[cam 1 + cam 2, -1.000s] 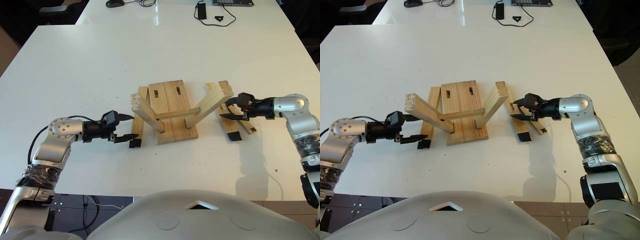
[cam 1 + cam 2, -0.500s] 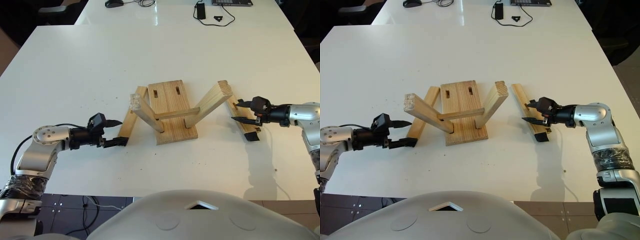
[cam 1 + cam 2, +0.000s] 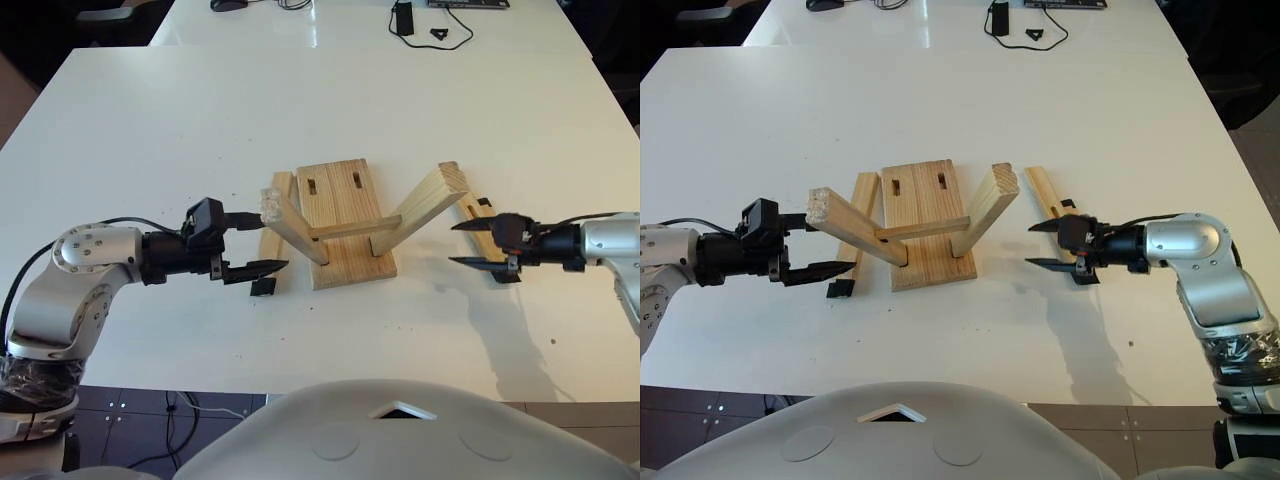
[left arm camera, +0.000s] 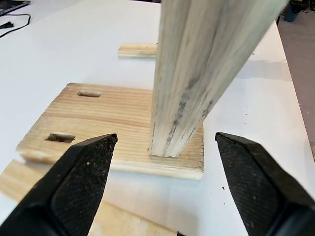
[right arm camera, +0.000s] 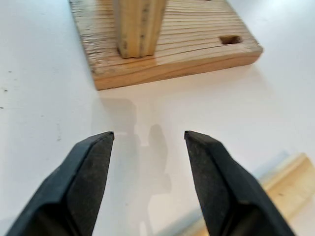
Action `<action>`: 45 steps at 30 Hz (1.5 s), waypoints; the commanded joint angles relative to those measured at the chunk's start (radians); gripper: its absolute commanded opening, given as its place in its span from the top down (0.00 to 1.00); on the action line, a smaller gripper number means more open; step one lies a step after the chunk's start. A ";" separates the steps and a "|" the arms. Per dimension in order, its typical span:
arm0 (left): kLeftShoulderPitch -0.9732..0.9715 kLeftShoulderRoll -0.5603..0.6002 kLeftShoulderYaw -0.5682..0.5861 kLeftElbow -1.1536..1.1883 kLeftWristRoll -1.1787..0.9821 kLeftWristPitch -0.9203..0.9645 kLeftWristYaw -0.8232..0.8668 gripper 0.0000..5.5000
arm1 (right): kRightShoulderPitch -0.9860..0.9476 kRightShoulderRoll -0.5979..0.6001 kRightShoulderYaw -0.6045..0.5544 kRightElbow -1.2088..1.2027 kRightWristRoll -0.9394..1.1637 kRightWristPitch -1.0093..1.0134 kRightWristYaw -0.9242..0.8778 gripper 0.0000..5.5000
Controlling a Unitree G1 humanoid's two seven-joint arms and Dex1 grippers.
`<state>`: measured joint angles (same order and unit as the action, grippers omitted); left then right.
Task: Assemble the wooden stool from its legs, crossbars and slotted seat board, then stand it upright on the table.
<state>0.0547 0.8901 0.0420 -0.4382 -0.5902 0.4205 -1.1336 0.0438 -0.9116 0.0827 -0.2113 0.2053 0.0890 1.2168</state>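
One white table (image 3: pixel 150 120) carries everything. At its middle the slotted seat board (image 3: pixel 340 205) lies flat, underside up. A left leg (image 3: pixel 290 222) and a right leg (image 3: pixel 425 205) rise splayed from it, joined by a crossbar (image 3: pixel 350 230). One loose piece (image 3: pixel 866 192) lies just beside the board toward the left edge and another (image 3: pixel 1043 190) toward the right edge.

The wood looks stiff, fairly light and dry enough to grip without slipping. The slot joints may only be pressed in, so I would take each leg low, near the board, to spare them when turning the stool over.

The left gripper (image 3: pixel 272 240) hangs by the left leg, jaws spread and empty. The right gripper (image 3: pixel 452 245) is near the right leg, also released.
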 commanded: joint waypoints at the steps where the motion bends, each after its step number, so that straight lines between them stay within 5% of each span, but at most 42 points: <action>1: -0.015 -0.038 -0.148 -0.122 0.011 0.033 -0.007 0.32 | 0.017 0.014 0.055 -0.032 -0.016 0.016 -0.001 0.52; 9: -0.271 -0.289 -0.404 -0.018 0.082 0.096 0.066 0.32 | 0.057 0.005 0.107 -0.095 -0.019 0.041 -0.002 0.52; 15: -0.268 -0.371 -0.481 0.015 0.126 0.096 0.111 0.32 | 0.090 -0.046 0.076 -0.114 0.019 0.039 0.039 0.52; 21: -0.324 -0.447 -0.426 0.052 0.095 0.132 0.187 0.32 | 0.136 -0.010 0.115 -0.217 0.060 0.092 0.023 0.52; 30: -0.255 -0.198 -0.217 0.003 -0.002 0.128 -0.005 0.32 | 0.156 0.085 0.244 -0.251 -0.060 0.111 -0.120 0.52; 36: -0.330 -0.138 -0.190 0.239 0.132 -0.007 -0.050 0.32 | 0.080 0.159 0.226 -0.199 -0.118 0.110 -0.239 0.52; 45: -0.569 -0.353 -0.244 0.788 0.442 -0.348 0.198 0.32 | 0.055 0.174 0.252 -0.160 -0.189 0.076 -0.286 0.52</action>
<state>-0.4467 0.6056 -0.1817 0.2371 -0.2151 0.1550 -1.0092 0.1133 -0.7406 0.3255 -0.3885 0.0382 0.1789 0.9389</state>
